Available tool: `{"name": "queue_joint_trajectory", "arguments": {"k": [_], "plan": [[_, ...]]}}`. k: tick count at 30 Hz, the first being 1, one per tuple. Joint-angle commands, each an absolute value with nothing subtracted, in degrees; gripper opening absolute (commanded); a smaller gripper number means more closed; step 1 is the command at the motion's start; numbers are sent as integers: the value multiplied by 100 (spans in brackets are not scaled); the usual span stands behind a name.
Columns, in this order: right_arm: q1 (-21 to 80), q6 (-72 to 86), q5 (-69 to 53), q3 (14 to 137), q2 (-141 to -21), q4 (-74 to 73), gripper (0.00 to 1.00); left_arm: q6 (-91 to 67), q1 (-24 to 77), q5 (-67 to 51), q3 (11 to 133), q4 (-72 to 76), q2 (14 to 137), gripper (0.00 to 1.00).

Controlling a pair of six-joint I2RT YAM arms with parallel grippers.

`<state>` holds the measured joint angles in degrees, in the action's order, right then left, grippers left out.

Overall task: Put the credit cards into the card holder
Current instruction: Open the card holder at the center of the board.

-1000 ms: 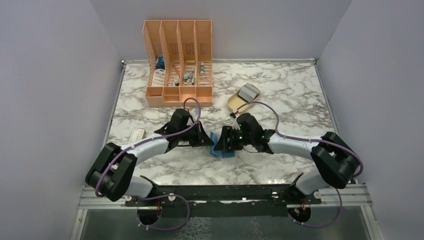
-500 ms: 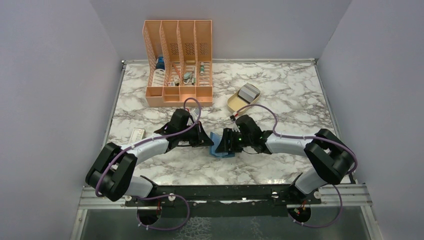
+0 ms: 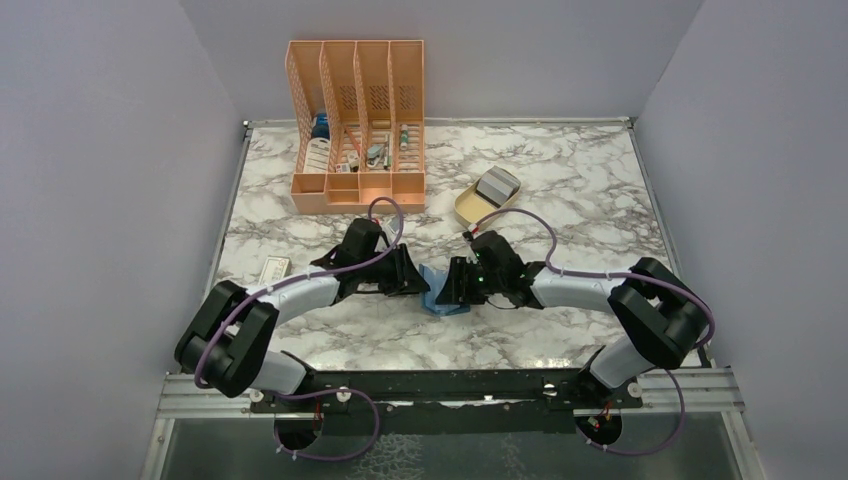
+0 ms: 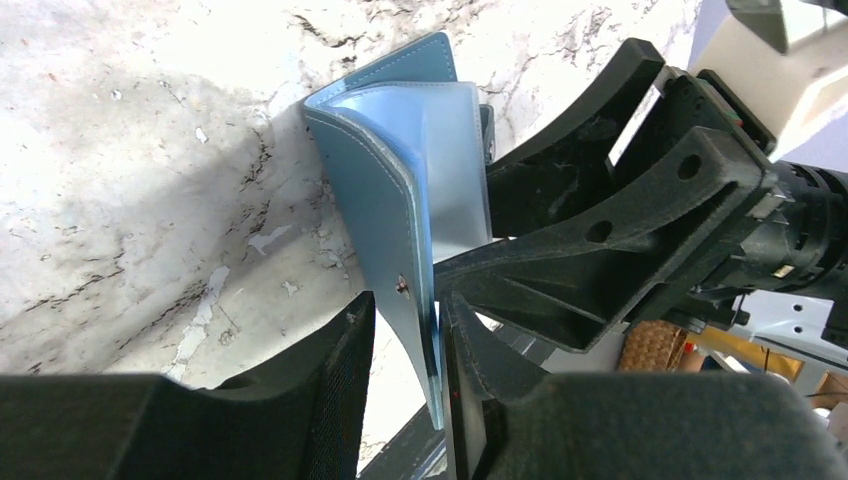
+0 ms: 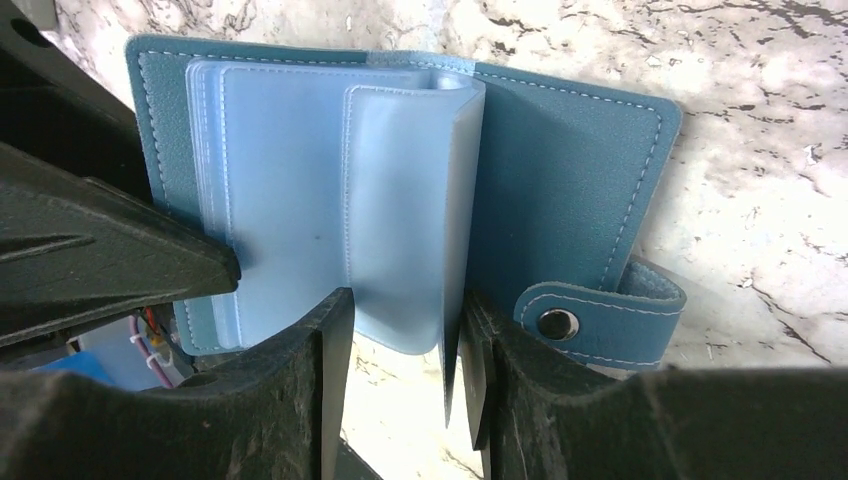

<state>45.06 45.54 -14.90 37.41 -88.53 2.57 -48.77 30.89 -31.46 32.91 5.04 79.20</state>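
Observation:
The teal-blue card holder (image 3: 441, 300) lies open on the marble between both grippers. In the left wrist view its cover (image 4: 380, 190) stands on edge between the jaws of my left gripper (image 4: 408, 310). Those jaws are open: the cover leans on the right finger and a gap shows on the other side. My right gripper (image 5: 405, 300) is open around a folded pale slot leaf (image 5: 400, 200) of the card holder (image 5: 570, 180), with its snap strap (image 5: 600, 315) beside the right finger. Grey credit cards (image 3: 497, 186) lie in the beige tray (image 3: 468, 209), just behind my right gripper.
An orange slotted file rack (image 3: 357, 125) with small items stands at the back left. A small white-and-red box (image 3: 273, 268) lies near the table's left edge. The two grippers (image 3: 405, 275) (image 3: 458, 285) face each other, almost touching.
My left gripper has gone from shut on the card holder's cover to open. The right jaws have narrowed around the slot leaves, and the right arm has drawn in slightly.

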Motion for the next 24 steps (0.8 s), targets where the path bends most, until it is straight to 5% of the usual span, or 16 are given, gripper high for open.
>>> {"name": "queue_joint_trajectory", "arguments": {"k": [1,8,13,24], "plan": [[4546,4385,-1207,3706,-8781,108,43,-4754,3123,-3052,3454,495,8080,32],[4551,4236,-940,3791,-8709,-218,43,-4588,3121,-2809,3672,151,8171,33],[4550,4218,-128,4031,-8474,-1208,43,-4502,3121,-2731,3817,-62,8036,1],[4552,4246,-601,4342,-6990,-1521,47,-4464,3128,-2703,4224,-694,7735,0]]}}
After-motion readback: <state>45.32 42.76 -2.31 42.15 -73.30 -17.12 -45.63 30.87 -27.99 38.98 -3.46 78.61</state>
